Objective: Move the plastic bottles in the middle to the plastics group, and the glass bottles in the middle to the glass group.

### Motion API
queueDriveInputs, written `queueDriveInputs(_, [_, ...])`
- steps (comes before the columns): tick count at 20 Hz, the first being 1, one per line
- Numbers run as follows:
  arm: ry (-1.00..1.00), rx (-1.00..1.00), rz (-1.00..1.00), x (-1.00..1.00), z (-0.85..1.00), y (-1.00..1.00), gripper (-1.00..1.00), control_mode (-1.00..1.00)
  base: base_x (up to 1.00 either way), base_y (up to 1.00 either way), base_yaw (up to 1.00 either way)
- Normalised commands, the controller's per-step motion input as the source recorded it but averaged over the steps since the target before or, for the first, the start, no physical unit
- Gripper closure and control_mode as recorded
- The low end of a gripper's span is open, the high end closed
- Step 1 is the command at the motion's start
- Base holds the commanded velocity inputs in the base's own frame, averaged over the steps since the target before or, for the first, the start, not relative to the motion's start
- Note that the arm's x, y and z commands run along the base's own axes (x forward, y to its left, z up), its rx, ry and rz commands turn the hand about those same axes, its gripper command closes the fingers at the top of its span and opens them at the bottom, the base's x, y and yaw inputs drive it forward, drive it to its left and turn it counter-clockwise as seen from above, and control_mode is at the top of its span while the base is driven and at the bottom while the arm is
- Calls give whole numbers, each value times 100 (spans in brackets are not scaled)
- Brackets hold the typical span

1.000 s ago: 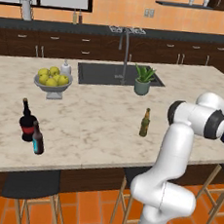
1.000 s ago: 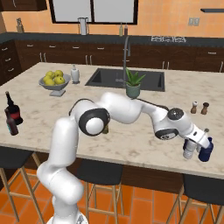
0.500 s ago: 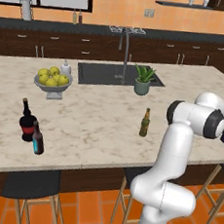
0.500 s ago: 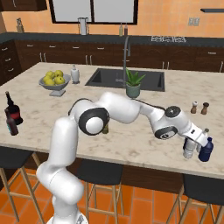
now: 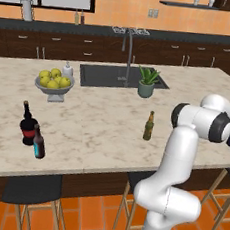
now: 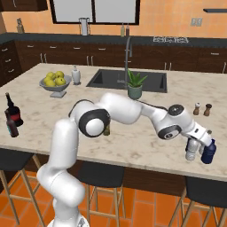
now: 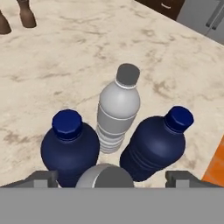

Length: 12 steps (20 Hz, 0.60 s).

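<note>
Marble counter at its right end now carries the pale whitish bottle beside a stubby dark blue plastic bottle; the end effector has just spread open, releasing it. Remaining: the olive-brown glass bottle mid-counter.

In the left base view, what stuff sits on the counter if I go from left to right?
Black round-bellied wine bottle with red label → small dark brown bottle with blue label → bowl of yellow fruit → potted green plant → slim olive-brown bottle with yellowish label.
</note>
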Motion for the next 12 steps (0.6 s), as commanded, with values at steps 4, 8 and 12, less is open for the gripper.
queueDriveInputs(4, [5, 0, 0, -1, 43, 0, -100, -100, 0, 0, 0])
queueDriveInputs(8, [0, 0, 1, -14, 63, 24, -100, -100, 0, 0, 0])
queueDriveInputs(12, [1, -3, 7, -25, 56, 62, -100, -100, 0, 0, 0])
